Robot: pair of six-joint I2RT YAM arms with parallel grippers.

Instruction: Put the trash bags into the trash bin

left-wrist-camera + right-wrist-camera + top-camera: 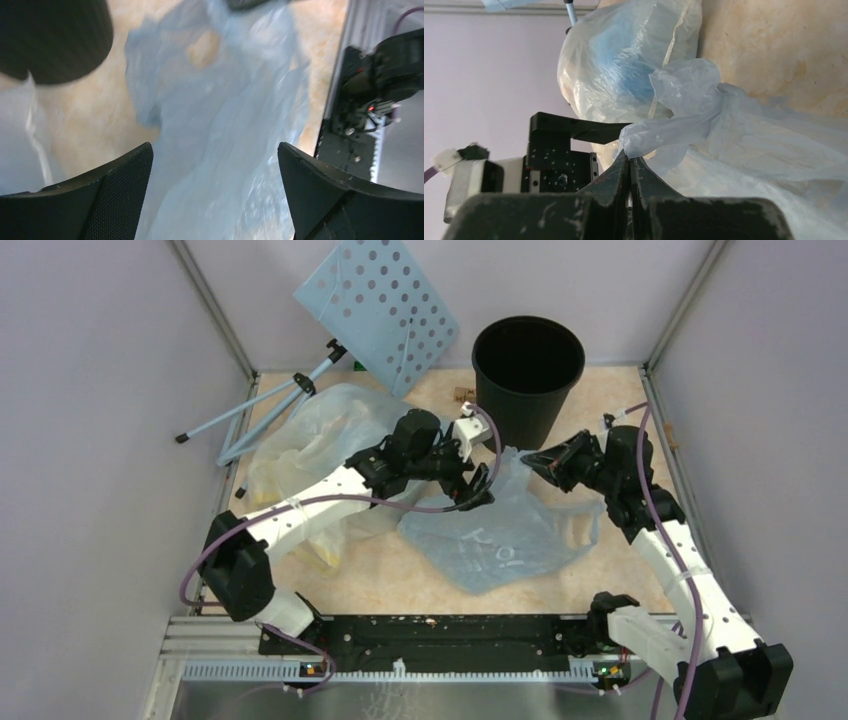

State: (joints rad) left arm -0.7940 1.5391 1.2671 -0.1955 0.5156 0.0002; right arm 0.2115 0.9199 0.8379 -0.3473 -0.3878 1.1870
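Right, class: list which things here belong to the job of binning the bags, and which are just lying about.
Job in hand: blue bag; yellowish sack; black bin; right gripper, pinching the bag.
Lying about: holed blue panel; tripod stand.

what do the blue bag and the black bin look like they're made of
The light-blue trash bag looks like thin plastic film, probably polyethylene: translucent, softly glossy, crumpled into fine wrinkles. The trash bin looks like rigid moulded plastic: black, smooth, with a dull sheen and a rolled rim; which plastic cannot be told.
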